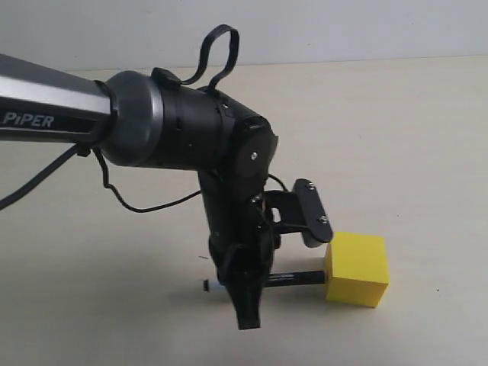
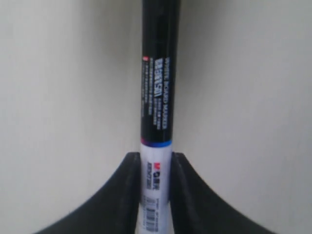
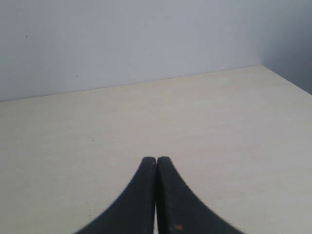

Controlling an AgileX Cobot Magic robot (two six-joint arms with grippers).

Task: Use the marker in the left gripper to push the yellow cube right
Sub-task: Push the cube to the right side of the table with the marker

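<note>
Pale beige tabletop (image 1: 412, 137); plain grey-white wall (image 1: 343, 27) behind, meeting tabletop's far edge.

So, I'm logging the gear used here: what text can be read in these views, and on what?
"PiPER": on the left arm.
"WHITE BOARD MARKER": along the marker.
The marker's other print, white label included, is too blurred to read.
Right wrist view: no text.
</note>
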